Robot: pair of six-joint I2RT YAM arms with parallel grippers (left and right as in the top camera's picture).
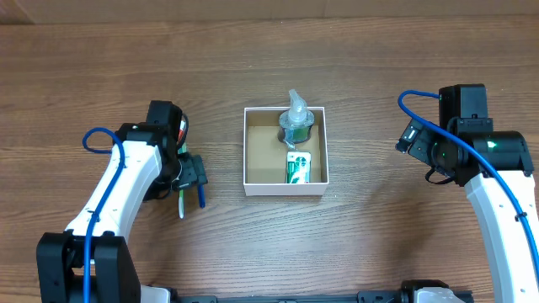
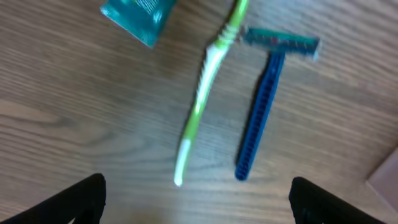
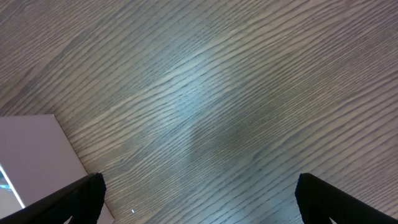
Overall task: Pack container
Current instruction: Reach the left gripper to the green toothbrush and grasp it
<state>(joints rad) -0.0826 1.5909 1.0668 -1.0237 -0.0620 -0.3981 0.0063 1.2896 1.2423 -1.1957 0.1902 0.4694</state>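
Observation:
The container, a square white-walled box with a brown inside, sits mid-table. It holds a clear pump bottle and a small green-and-white pack. My left gripper is open and empty, left of the box. It hovers over a green-and-white toothbrush and a blue razor that lie side by side on the table. My right gripper is open and empty over bare wood, to the right of the box. The box's white corner shows in the right wrist view.
A teal packet lies to the left of the toothbrush. A red item shows beside the left arm's wrist. The toothbrush and razor lie near the left arm.

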